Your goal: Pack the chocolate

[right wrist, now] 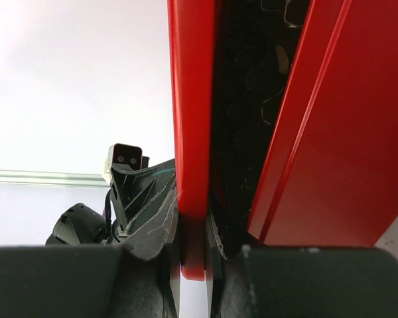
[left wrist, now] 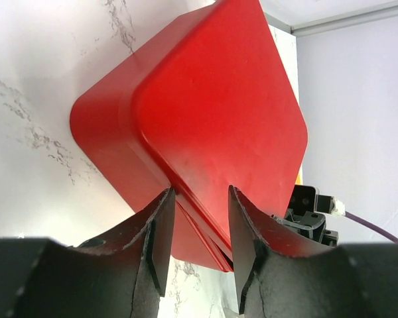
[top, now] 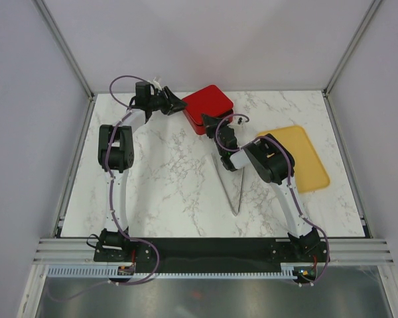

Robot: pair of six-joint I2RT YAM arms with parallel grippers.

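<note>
Chocolate [right wrist: 252,79]: dark blur inside red box [right wrist: 331,165]

Bright, diffuse light; faint soft shadows on the surface [top: 179,192]; the right pincer [right wrist: 194,232] looms dark and blurred.

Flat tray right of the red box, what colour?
The tray is yellow; clearest from top external.

Looked like a robotics lab cell: boxed in by plain pale walls [top: 205,40] and aluminium posts [top: 65,50], floored with a marble-pattern tabletop [top: 166,192], fitted at 6 o'clock with a black mounting plate [top: 212,250].
</note>
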